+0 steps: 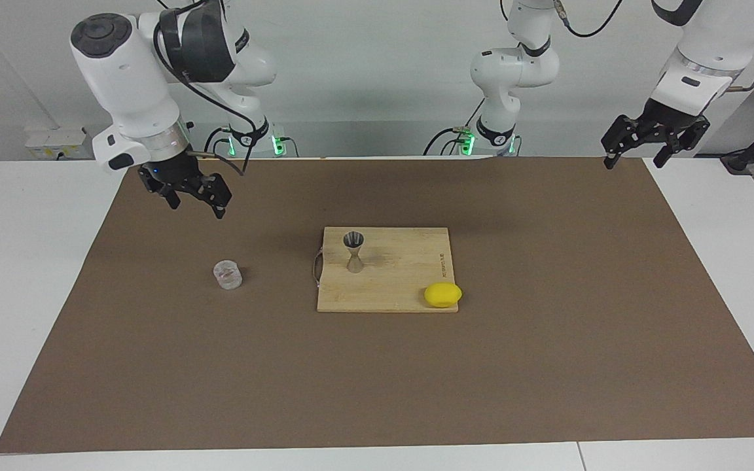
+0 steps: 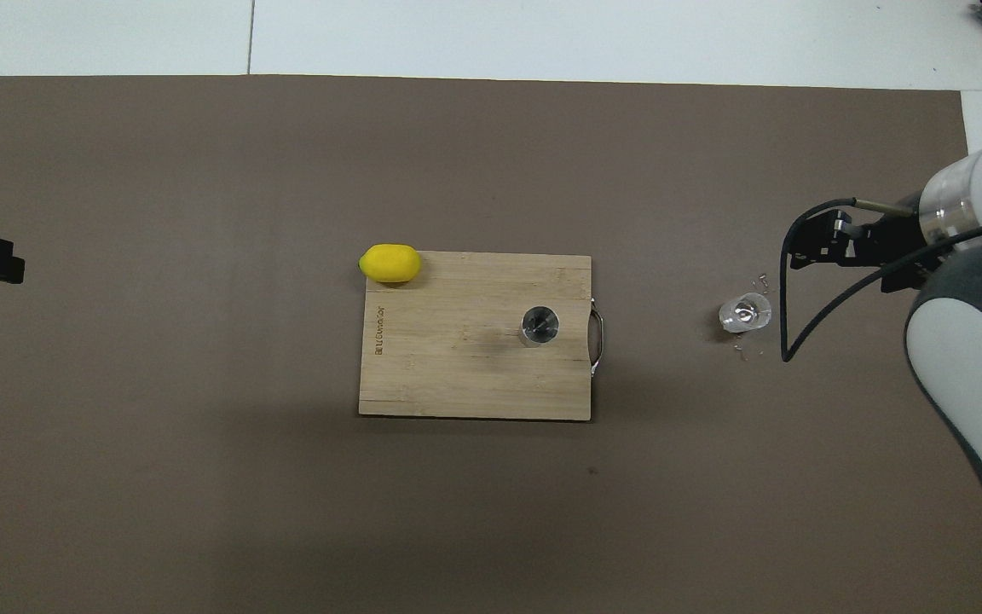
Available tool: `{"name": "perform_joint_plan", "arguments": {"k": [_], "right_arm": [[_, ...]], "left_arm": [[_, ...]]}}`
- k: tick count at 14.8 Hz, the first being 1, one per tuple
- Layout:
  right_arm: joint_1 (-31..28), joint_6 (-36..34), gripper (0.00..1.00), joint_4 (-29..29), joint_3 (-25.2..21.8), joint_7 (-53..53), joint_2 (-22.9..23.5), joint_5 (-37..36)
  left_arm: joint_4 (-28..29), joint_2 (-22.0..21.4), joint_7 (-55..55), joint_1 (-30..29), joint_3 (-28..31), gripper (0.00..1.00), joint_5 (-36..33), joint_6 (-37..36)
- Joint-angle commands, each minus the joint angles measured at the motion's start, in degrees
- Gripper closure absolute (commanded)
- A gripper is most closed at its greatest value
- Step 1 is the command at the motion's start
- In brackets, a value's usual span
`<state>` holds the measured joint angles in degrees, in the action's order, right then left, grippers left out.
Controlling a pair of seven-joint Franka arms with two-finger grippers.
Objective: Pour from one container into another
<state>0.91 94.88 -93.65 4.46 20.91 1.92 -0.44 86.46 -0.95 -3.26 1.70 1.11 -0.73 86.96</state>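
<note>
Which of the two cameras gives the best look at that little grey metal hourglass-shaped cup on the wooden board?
The facing view: the small grey metal hourglass-shaped jigger shows side-on, both cones and narrow waist, upright on the wooden cutting board. The overhead view shows only its round open mouth.

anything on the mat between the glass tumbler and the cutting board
Nothing: the mat between the glass tumbler and the cutting board is bare, clearest in the overhead view.
</note>
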Motion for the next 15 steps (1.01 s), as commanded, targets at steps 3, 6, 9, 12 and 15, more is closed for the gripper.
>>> {"name": "perform_joint_plan", "arguments": {"k": [3, 6, 9, 12, 15], "right_arm": [[0.41, -6.46, 0.00, 1.81, 1.07, -1.57, -2.62, -2.81], [0.32, -6.47, 0.00, -1.53, 1.07, -3.85, -4.82, -2.81], [-0.56, -6.03, 0.00, -1.89, 0.90, -6.05, -4.74, -1.94], [-0.82, -6.11, 0.00, -1.98, 0.81, -6.58, -4.82, -1.67], [-1.17, -5.50, 0.00, -2.07, 0.72, -6.76, -4.82, -0.62]], "left_arm": [[0.73, -1.16, 0.54, -0.82, -0.58, 0.00, 0.64, -0.74], [0.73, -1.16, 0.54, -0.82, -0.58, 0.00, 0.64, -0.65], [0.64, -1.16, 0.54, -0.82, -0.58, 0.00, 0.64, -0.74], [0.64, -1.16, 0.54, -0.82, -0.58, 0.00, 0.64, -0.74], [0.64, -1.16, 0.54, -0.82, -0.58, 0.00, 0.64, -0.65]]}}
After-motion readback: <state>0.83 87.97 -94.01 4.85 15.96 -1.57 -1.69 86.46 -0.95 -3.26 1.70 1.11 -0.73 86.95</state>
